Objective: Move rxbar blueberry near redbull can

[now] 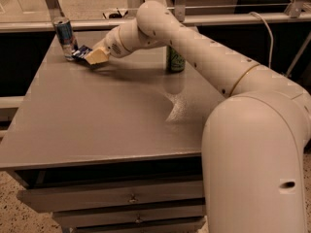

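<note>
Pincer (91, 58) at far-left corner of desk (97, 130), opening to release the snack bar (80, 52). Bar juts from its tips, just beside the blue can (64, 37).
</note>
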`<state>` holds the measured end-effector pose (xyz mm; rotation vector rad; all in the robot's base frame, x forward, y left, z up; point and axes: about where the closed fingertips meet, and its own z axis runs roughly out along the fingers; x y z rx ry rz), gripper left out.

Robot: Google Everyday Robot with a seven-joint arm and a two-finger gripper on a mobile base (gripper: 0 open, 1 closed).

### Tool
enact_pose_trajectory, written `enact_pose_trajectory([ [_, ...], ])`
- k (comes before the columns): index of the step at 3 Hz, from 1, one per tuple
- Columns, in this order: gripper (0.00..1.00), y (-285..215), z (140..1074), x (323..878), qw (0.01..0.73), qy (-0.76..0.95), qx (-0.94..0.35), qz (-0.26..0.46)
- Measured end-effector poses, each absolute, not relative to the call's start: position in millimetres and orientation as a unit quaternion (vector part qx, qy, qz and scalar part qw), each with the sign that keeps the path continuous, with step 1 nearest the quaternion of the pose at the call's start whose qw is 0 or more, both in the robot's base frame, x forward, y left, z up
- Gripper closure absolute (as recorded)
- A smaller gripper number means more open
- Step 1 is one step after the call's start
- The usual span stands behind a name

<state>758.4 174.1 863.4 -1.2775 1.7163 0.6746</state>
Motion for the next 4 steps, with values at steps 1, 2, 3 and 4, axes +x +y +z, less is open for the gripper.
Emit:
enact_pose_trajectory([
  [1,0.31,181.5,861.5,757.3,0.432,0.69,-0.512,0.275],
  [2,0.08,178.3,858.8,754.0,0.431,0.694,-0.507,0.276],
  [3,0.0,168.3,861.3,744.8,0.436,0.697,-0.499,0.275],
  [4,0.0,145.5,872.3,723.4,0.454,0.694,-0.487,0.274],
])
